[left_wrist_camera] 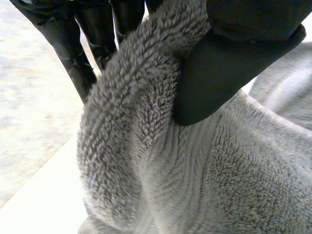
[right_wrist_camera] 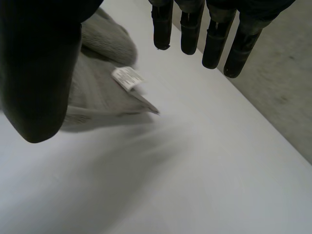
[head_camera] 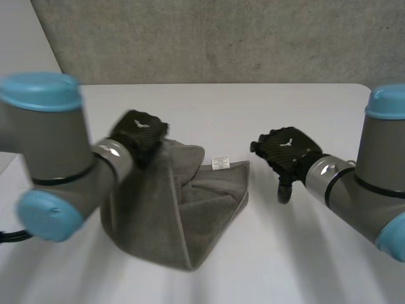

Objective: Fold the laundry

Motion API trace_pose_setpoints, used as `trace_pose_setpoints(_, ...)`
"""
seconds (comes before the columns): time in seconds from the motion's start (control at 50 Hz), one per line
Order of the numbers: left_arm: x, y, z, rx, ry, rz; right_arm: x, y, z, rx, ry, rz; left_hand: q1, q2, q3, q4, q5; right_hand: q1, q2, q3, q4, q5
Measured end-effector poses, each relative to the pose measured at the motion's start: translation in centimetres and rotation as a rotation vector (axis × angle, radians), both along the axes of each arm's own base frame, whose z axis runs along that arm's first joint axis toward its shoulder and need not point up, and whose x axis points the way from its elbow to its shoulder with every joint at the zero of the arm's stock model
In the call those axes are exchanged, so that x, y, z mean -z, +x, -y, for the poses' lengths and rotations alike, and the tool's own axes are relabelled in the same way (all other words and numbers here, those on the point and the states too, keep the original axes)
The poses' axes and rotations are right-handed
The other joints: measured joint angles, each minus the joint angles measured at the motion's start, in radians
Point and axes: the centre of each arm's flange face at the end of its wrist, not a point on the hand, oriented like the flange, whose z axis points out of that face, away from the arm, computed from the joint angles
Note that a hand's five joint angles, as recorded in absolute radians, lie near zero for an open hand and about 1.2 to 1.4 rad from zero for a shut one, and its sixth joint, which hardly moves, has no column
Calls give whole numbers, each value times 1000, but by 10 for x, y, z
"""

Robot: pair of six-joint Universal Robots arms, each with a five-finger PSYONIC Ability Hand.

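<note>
Draping lengthwise, one grey towel (head_camera: 183, 209) hangs from the left hand (head_camera: 139, 136), thumb and fingers (left_wrist_camera: 73, 53) pinching its raised edge, down to the white worktop (head_camera: 285, 107), its tip pointing away from those fingers. One white label (head_camera: 219, 163) lies just left of the right hand (head_camera: 285, 152), whose fingers are straight and empty.

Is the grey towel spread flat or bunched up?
Bunched: the left hand pinches a raised fold of the towel; the rest slumps in creased layers on the table.
</note>
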Motion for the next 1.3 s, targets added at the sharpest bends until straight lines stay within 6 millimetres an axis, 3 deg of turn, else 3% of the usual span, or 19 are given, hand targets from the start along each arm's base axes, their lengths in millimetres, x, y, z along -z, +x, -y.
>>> trace_pose_setpoints(0.14,-32,53,1,-156,-32,-93,21,22,-15,-130,108,83,1,0,0,0,0,0,0,0,0,0)
trace_pose_setpoints(0.32,-55,106,8,-313,-40,-245,49,51,-25,-191,190,183,1,0,0,1,0,0,0,0,0,0)
trace_pose_setpoints(0.46,-66,141,16,-383,-66,-308,71,72,-31,-224,213,177,1,0,1,1,0,0,0,0,0,0)
trace_pose_setpoints(0.64,-66,174,28,-460,-67,-341,84,85,-31,-214,221,143,1,0,1,1,0,22,8,15,11,17)
trace_pose_setpoints(0.7,-63,180,31,-468,-55,-353,85,86,-25,-176,206,129,1,0,1,1,0,297,221,282,262,296)
trace_pose_setpoints(0.74,-60,184,33,-468,-43,-361,83,86,-18,-134,181,121,1,0,1,1,0,591,522,579,557,588)
trace_pose_setpoints(0.82,-57,187,37,-458,-30,-375,75,87,-6,-75,129,122,1,0,1,1,0,988,913,964,943,980)
trace_pose_setpoints(0.86,-56,188,40,-448,-30,-390,64,88,3,-46,84,136,1,0,1,1,0,1100,1019,1088,1064,1100)
trace_pose_setpoints(0.94,-59,188,50,-429,-51,-430,38,93,16,-29,2,179,1,1,2,1,0,1100,1019,1090,1066,1102)
trace_pose_setpoints(1.02,-74,184,69,-390,-121,-519,-12,102,33,-38,-155,259,1,1,2,1,0,1101,1019,1090,1066,1102)
trace_pose_setpoints(1.04,-85,180,78,-365,-159,-567,-40,106,40,-47,-254,302,1,1,2,1,0,1102,1019,1090,1066,1102)
trace_pose_setpoints(1.06,-91,178,82,-352,-178,-592,-50,107,42,-50,-288,316,1,1,2,1,0,1102,1019,1091,1066,1102)
trace_pose_setpoints(1.08,-104,173,89,-323,-218,-643,-80,111,47,-57,-395,360,1,1,2,1,0,1102,1019,1091,1066,1102)
trace_pose_setpoints(1.1,-111,171,93,-309,-240,-669,-96,112,49,-59,-453,384,1,2,2,1,0,1102,1019,1091,1066,1102)
trace_pose_setpoints(1.14,-142,163,104,-253,-331,-773,-146,113,51,-62,-634,462,1,2,3,1,0,1102,1019,1091,1066,1102)
trace_pose_setpoints(1.22,-202,158,114,-171,-507,-959,-221,106,45,-50,-907,592,1,2,3,1,0,1102,1019,1093,1066,1102)
trace_pose_setpoints(1.3,-239,160,116,-137,-629,-1089,-249,99,38,-43,-1008,633,1,2,3,1,0,1102,1019,1094,1066,1109)
